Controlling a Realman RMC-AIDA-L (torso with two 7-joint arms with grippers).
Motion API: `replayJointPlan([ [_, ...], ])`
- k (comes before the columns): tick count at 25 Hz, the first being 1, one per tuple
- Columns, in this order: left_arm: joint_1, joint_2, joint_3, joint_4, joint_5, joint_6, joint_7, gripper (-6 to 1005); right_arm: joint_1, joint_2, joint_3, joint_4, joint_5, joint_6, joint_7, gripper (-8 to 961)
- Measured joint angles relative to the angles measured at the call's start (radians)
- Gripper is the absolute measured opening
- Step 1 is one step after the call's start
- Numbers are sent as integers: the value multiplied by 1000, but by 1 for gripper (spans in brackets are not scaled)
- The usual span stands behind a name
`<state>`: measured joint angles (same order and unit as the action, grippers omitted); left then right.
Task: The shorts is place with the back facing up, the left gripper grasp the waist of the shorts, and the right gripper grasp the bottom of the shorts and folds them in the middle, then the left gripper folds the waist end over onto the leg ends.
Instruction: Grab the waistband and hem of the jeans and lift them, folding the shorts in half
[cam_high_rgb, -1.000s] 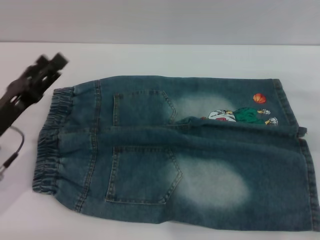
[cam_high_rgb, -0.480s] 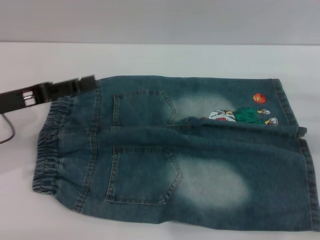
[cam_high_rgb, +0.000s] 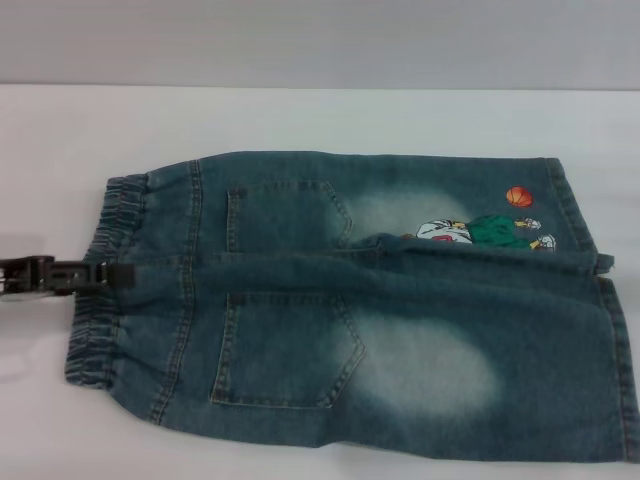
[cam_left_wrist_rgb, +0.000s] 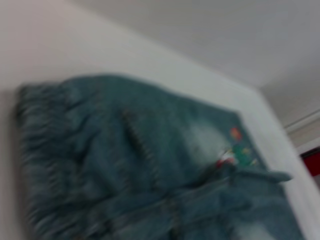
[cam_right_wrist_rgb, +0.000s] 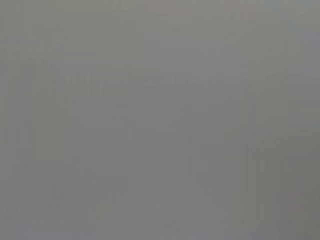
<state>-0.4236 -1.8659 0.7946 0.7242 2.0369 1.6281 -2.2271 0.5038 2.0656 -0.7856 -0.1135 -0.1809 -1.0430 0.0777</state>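
Note:
The blue denim shorts lie flat on the white table, back pockets up. The ruffled waist is at the left and the leg ends at the right, with the cartoon print on the far leg. My left gripper reaches in low from the left edge, and its tip lies over the middle of the waist. In the left wrist view the shorts fill the lower part of the picture with the waist closest. The right gripper is out of view, and its wrist view shows only plain grey.
The white table extends behind and to the left of the shorts, up to a grey wall at the back. The near leg's hem runs right up to the right edge of the head view.
My left gripper has swung from above the waist's far corner down and toward me, and now sits level at the middle of the waistband. The shorts have not moved.

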Motion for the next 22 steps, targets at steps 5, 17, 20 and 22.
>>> replayJointPlan([
  [5,6,8,-67,-4,66,44,-3,844,3,-4,3,0,0,0,-1,693],
  [17,35,23,-103,-7,171,46,-5,843,3,-7,3,0,0,0,-2,693],
  [20,40,21,-103,-9,185,32,-4,843,3,-7,3,0,0,0,-2,693],
  [22,41,17,-103,-10,205,25,-5,843,4,-7,3,0,-2,0,-3,693],
])
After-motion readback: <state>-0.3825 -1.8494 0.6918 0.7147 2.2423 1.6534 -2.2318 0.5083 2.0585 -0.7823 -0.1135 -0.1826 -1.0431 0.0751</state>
